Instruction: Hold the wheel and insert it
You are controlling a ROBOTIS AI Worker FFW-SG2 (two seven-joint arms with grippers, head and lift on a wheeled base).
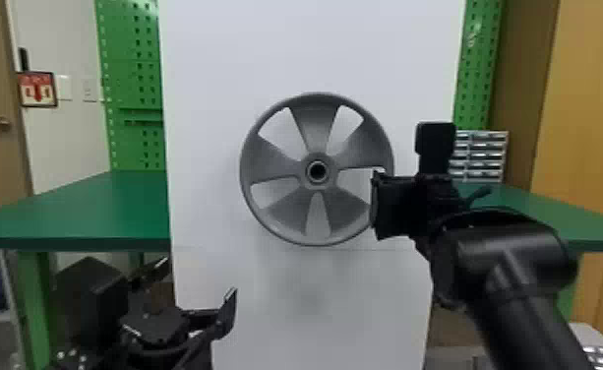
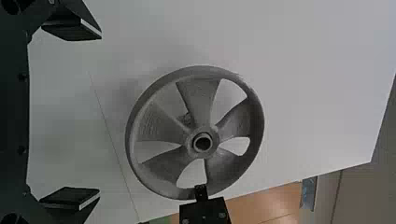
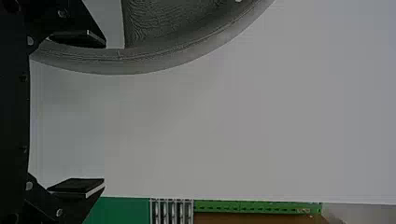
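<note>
Wheel: the grey, five-spoked, plastic-looking wheel (image 1: 317,125) stands upright against or just before the flat white upright panel (image 1: 315,44), its round face to the robot.
Hub: the round grey hub (image 1: 317,186) has a dark central hole; its long axis runs roughly from robot to panel. I cannot tell how deeply it is seated.
Right pincer: the black two-fingered right pincer (image 3: 104,113) is released, its flat fingers (image 3: 79,38) wide apart; the curved grey rim (image 3: 126,66) lies between them, much closer to the inner one. Contact is unclear.
Left pincer: the matching black left pincer (image 2: 100,113) is spread too, lower and well apart from the wheel in the head view.
Nearer arm: the right, with the wheel's centre to its left.
Next move: probably closing on the rim, or pressing towards the panel along the hub's axis, without tilting the wheel.
</note>
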